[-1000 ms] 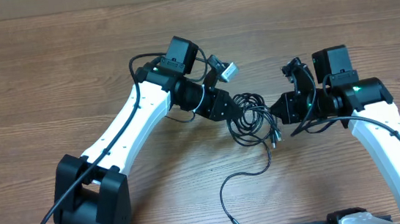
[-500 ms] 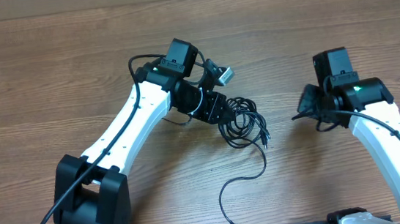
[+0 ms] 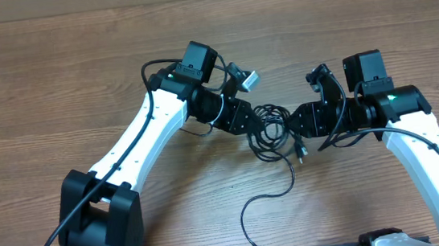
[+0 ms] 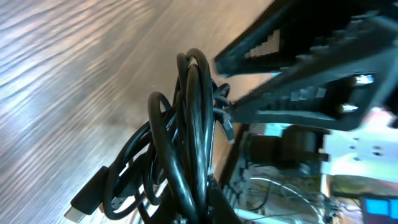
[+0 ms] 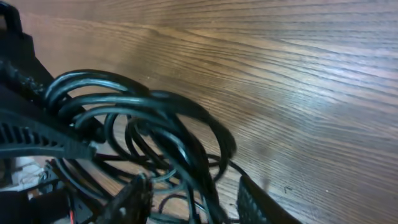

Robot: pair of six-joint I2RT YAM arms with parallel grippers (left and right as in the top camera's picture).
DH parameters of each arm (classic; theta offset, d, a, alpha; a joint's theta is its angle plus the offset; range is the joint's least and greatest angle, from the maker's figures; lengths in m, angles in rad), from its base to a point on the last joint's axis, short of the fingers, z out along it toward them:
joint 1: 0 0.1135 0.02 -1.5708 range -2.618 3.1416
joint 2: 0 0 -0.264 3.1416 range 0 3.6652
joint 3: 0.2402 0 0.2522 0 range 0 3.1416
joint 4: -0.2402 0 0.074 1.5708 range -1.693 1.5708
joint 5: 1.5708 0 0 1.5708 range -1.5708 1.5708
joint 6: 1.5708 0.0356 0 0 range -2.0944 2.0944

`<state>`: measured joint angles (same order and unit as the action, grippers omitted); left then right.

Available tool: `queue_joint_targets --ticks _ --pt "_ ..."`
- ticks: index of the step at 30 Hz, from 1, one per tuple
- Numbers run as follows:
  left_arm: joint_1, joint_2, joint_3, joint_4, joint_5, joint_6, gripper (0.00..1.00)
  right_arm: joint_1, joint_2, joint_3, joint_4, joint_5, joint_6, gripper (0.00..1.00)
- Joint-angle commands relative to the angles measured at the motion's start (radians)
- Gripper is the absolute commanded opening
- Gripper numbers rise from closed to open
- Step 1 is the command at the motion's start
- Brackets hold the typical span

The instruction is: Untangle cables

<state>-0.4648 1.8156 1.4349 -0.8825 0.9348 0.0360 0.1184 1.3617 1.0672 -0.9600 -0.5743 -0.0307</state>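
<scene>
The cables are a bundle of thin black loops held above the wooden table between my two grippers. My left gripper is shut on the bundle's left side. In the left wrist view the loops rise from its jaws, and a plug end hangs at the lower left. My right gripper is open at the bundle's right side. In the right wrist view its fingers stand on either side of several strands. One loose cable tail trails toward the front edge.
The wooden table stretches around both arms. The left arm's base stands at the front left and the right arm's link at the front right. Thicker black arm wires loop by the left wrist.
My right gripper pulled back to the right half a second ago and has now come back to the bundle. The left gripper and bundle shifted slightly left, then right again.
</scene>
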Motion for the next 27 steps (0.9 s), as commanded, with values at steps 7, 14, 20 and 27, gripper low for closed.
queue_joint_targets --ticks 7,14,20,27 --pt "-0.004 -0.019 0.015 0.009 0.117 0.032 0.04 0.0 -0.003 -0.001 -0.012 0.008 -0.031 0.36" --pt "-0.004 -0.019 0.016 0.024 0.132 0.032 0.04 -0.001 -0.003 -0.001 -0.017 0.026 -0.031 0.07" --pt "-0.004 -0.019 0.015 0.018 0.092 0.032 0.04 -0.001 -0.003 -0.001 -0.014 0.082 -0.018 0.04" --pt "-0.004 -0.019 0.015 -0.066 -0.171 -0.007 0.04 -0.002 -0.003 -0.001 -0.013 0.383 0.23 0.04"
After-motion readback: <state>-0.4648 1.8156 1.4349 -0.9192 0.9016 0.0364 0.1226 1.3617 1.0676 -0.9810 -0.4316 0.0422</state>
